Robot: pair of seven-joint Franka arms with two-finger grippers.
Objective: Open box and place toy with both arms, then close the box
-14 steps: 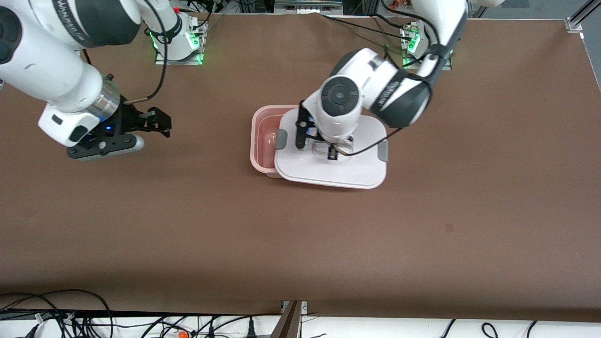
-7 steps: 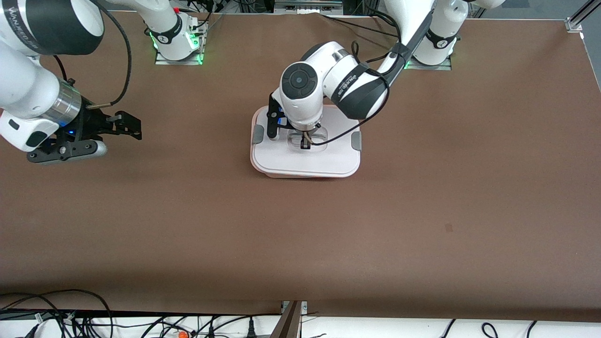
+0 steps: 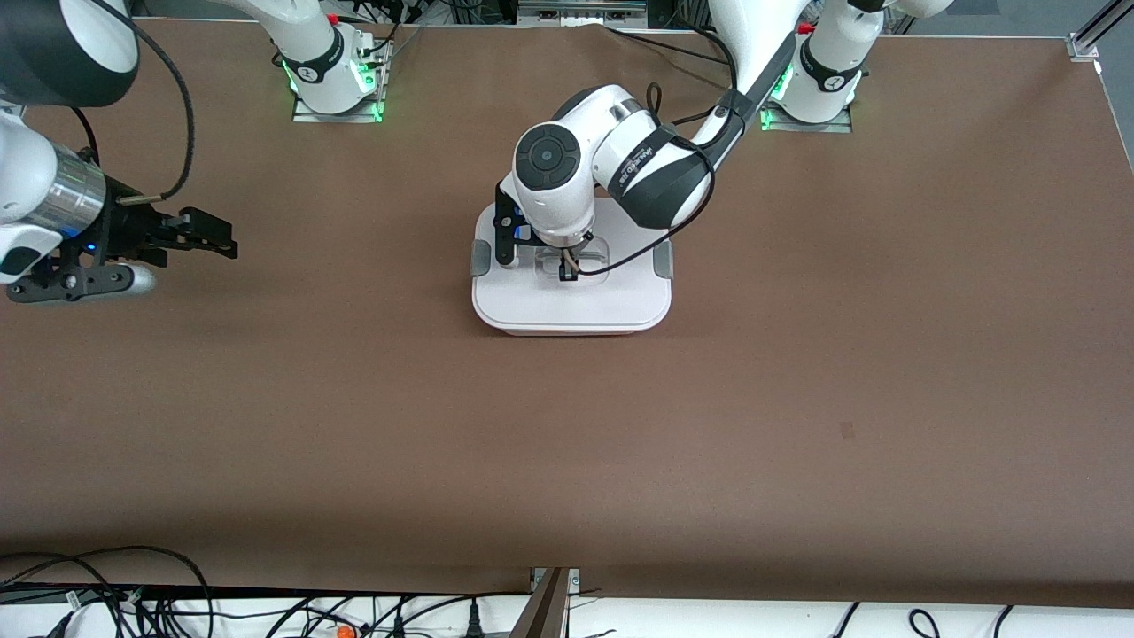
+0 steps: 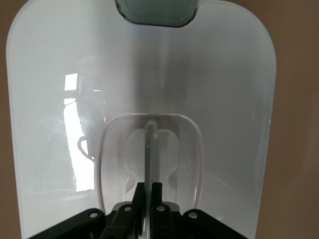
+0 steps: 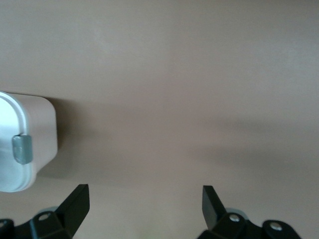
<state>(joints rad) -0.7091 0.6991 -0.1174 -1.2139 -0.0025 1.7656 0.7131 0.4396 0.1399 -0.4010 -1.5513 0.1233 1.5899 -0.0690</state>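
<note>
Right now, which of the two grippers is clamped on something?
The left gripper, shut on the lid's handle atop the box. The right gripper hangs open over bare table toward its own end.

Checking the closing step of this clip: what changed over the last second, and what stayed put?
The left gripper, shut on the handle, carried the lid from its offset spot toward the right arm's end until it squarely covers the box. The right gripper, open and empty, drew back toward its own end of the table. The box stayed in place, and the left grip never loosened.
</note>
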